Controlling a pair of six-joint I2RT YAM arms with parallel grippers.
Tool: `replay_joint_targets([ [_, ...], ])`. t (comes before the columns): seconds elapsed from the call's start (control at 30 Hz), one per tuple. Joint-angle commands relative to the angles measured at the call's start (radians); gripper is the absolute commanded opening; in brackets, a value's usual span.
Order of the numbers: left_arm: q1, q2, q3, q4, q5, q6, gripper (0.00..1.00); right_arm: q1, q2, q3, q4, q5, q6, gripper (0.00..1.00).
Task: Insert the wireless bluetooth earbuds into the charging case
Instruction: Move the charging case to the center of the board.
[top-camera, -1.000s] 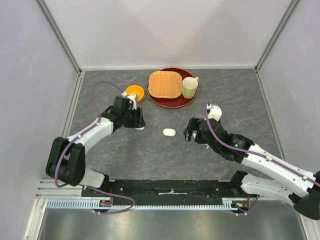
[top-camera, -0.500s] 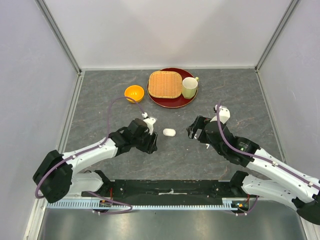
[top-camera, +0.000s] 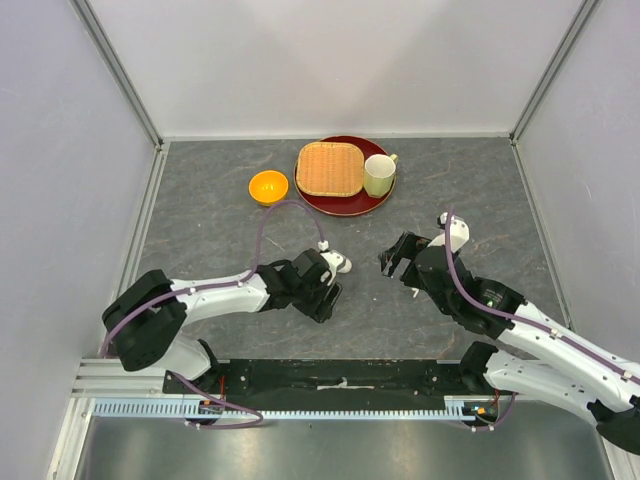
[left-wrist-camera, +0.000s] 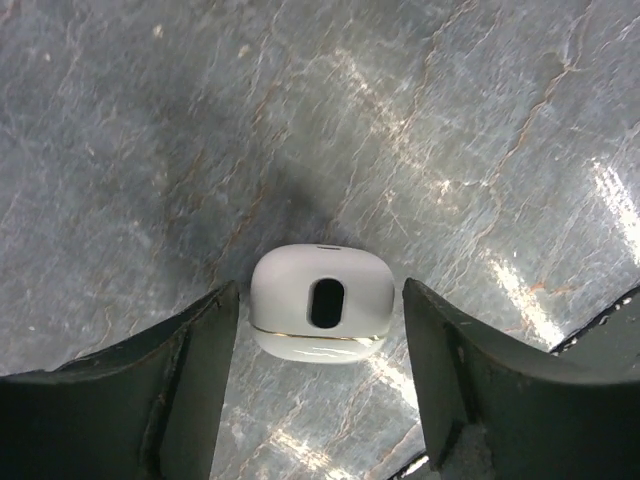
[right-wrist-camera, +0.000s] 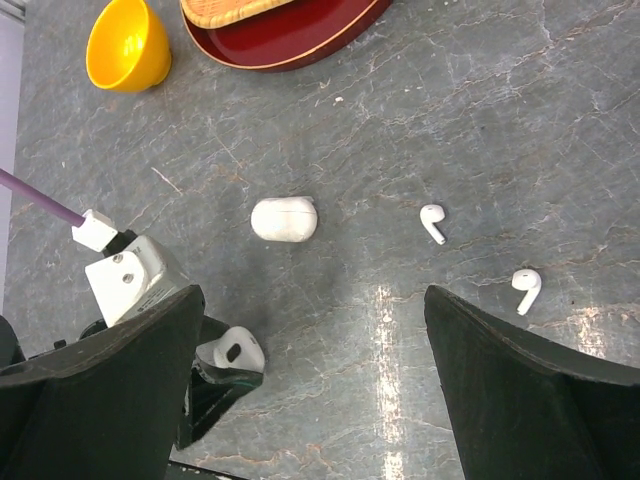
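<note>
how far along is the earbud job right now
Done: nothing visible; two earbuds lie loose on the table. In hand: the left gripper straddles a white case, slim gaps either side; the right gripper is open and empty. Left: seating the earbuds; a second case lies nearby, looking closed.

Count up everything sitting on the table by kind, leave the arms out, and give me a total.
white earbuds: 2
white charging cases: 2
orange bowl: 1
red plate: 1
wicker tray: 1
cup: 1
Total: 8
</note>
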Motion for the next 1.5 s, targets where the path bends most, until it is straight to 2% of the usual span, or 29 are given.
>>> replay_joint_targets([
  [0.0,-0.016,0.024,0.069,0.002,-0.063,0.013,0.82,-0.003,-0.011,-0.006,0.014,0.032,0.012,0.98],
  [0.23,-0.017,0.004,0.106,-0.085,-0.163,-0.116,0.88,-0.004,-0.006,-0.007,0.015,0.032,0.007,0.98],
  [0.53,-0.019,-0.081,0.093,-0.193,-0.158,-0.514,0.88,-0.004,-0.017,-0.018,0.015,0.035,0.001,0.98],
  [0.73,-0.062,-0.085,0.045,-0.196,-0.209,-0.691,0.87,-0.006,-0.008,-0.021,0.017,0.035,-0.002,0.98],
  [0.97,-0.105,-0.011,0.071,-0.236,-0.276,-0.8,0.87,-0.006,-0.021,-0.027,0.017,0.03,-0.002,0.98],
  [1.1,-0.106,0.012,0.076,-0.236,-0.326,-0.806,0.87,-0.01,-0.043,-0.04,0.014,0.033,-0.003,0.98],
  [1.47,-0.106,0.077,0.125,-0.214,-0.352,-0.846,0.87,-0.012,-0.035,-0.038,0.009,0.027,-0.006,0.98],
])
